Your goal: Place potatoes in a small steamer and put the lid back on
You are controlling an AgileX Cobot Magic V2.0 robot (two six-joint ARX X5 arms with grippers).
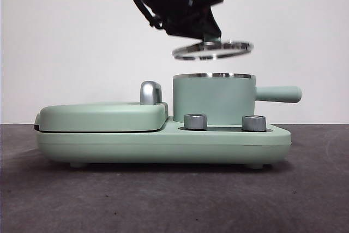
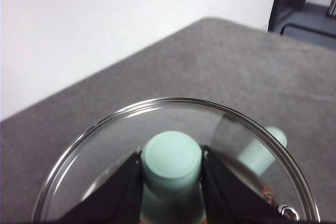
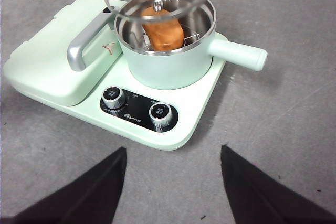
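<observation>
One step left, by the look of it: potato (image 3: pixel 161 29) already down inside the small steamer (image 1: pixel 214 100), on its wire rack. Lid (image 1: pixel 212 49) held tilted in the air just above the steel rim, not yet touching. Left gripper (image 2: pixel 172 163) clamped on the lid's mint-green knob (image 2: pixel 171 160), one of the fingers (image 2: pixel 119 192) on either side. Right gripper (image 3: pixel 173 182) parked well back on the near side over the grey surface (image 3: pixel 294 129), fingers spread wide and empty. Remaining, most likely: levelling the lid, lowering it onto the rim, then letting go.
</observation>
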